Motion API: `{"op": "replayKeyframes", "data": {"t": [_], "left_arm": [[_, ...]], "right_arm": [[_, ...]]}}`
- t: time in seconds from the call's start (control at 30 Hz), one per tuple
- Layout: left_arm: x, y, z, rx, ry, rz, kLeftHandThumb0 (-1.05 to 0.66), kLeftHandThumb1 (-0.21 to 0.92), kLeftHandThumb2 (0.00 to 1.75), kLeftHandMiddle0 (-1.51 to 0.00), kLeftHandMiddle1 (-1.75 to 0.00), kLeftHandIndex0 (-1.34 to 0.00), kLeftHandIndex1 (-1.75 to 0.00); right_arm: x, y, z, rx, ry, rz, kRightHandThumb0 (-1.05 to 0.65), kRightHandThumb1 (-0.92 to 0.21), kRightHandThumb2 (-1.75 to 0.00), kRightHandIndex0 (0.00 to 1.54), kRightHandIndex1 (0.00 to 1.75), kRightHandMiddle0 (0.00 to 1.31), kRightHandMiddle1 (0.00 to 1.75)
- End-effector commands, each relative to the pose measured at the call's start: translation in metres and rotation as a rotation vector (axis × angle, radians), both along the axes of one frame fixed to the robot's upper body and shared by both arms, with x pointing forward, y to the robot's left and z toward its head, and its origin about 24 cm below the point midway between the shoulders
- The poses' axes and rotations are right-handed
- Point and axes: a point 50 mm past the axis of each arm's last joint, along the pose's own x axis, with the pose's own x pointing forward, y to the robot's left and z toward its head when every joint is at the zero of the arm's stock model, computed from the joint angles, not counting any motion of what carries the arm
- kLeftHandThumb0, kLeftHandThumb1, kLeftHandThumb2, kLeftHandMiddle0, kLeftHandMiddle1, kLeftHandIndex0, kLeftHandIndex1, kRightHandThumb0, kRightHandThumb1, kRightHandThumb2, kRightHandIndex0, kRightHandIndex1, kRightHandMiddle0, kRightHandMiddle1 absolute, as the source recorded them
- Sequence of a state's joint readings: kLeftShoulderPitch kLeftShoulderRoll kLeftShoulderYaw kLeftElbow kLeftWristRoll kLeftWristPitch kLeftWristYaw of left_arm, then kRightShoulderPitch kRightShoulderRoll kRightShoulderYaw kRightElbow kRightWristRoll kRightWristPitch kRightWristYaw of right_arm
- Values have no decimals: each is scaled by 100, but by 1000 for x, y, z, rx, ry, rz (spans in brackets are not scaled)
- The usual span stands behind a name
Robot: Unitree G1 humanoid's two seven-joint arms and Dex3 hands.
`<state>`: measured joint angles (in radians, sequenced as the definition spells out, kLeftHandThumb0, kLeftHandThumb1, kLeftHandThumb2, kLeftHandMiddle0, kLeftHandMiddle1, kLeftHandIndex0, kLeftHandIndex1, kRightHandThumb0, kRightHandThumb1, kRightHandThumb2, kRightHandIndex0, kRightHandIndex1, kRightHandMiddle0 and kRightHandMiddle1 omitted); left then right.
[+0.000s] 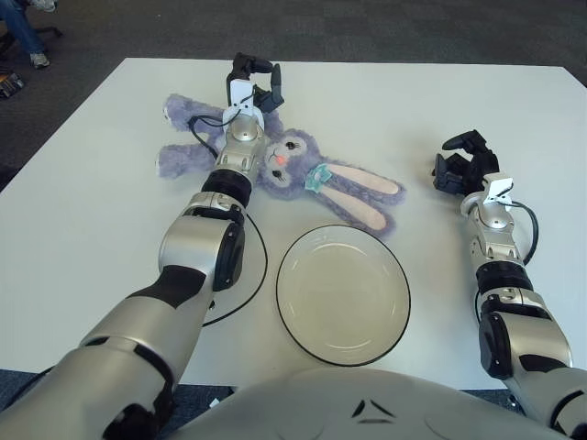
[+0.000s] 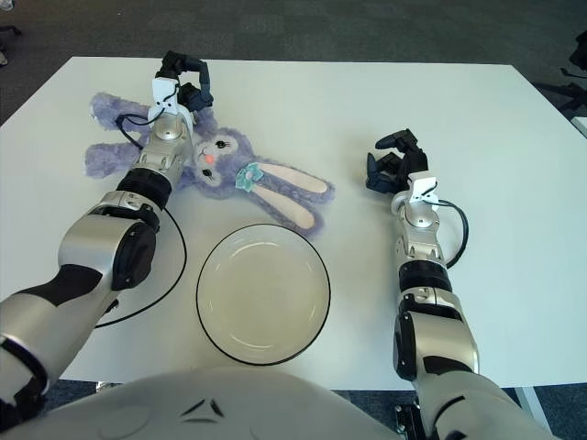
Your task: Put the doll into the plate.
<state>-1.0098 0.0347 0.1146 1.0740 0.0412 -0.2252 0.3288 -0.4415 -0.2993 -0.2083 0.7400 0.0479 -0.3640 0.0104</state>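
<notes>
A purple plush rabbit doll lies flat on the white table, its long ears pointing right towards the front. My left arm stretches across the doll's body, and my left hand hovers just past the doll's far edge, fingers curled with nothing seen between them. A clear round plate with a dark rim stands in front of the doll's ears, close to me. My right hand shows to the right of the doll and plate, fingers curled, holding nothing.
A black cable loops on the table between my left arm and the plate. Dark carpet lies beyond the table's far edge, with someone's legs at the far left corner.
</notes>
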Motion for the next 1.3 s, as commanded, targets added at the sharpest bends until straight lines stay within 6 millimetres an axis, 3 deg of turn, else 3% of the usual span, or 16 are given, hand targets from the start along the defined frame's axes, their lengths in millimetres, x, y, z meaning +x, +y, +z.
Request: {"op": "replayKeyframes", "data": {"t": [0.0,0.77,1.27], "left_arm": [[-1,-4,-7,0,37,-13,-39,65,89,-103,-175,-36,-175],[-12,-67,-11,-140,81,-129,-39,64,91,-105,-175,-37,-175],[-16,-110,7,-161,82,-257,-40,60,95,-104,-175,-39,-175]], "right_arm": [[-8,-2,-15,0,73,-8,-1,-34,-125,70,159,33,174],[-7,1,-15,9,81,-8,-1,-35,-125,70,159,33,173],[-8,4,-15,20,73,-1,-1,-34,-125,70,159,33,173]]}}
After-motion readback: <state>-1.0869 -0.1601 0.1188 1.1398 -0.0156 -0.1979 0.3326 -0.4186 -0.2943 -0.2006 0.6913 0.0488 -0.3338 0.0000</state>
